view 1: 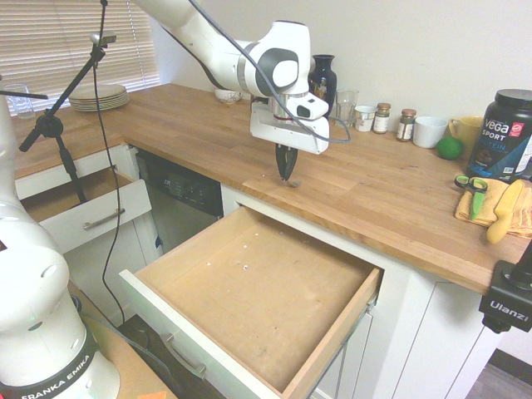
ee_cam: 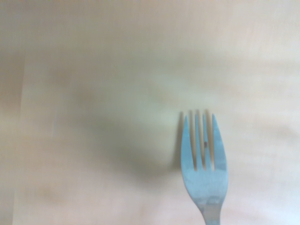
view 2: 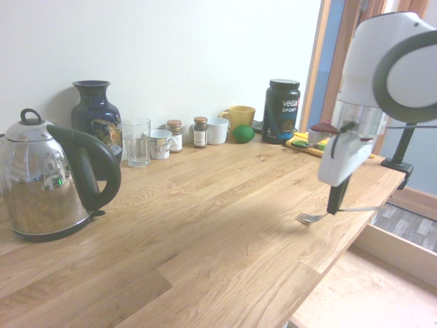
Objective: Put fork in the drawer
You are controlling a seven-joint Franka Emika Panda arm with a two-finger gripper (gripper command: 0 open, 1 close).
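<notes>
Jaws of the gripper (view 1: pixel 287 173) pinch the fork (view 2: pixel 321 214) by its handle, level above the counter's (view 1: pixel 391 199) front edge, and we judge this clears the wood on the way to the open drawer (view 1: pixel 249 291) at 6 o'clock.

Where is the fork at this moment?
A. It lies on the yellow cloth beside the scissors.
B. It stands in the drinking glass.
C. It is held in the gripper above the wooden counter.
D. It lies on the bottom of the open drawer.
C: the gripper is shut on the fork, which hangs level just over the counter, near its front edge; the drawer below holds no fork.
</notes>
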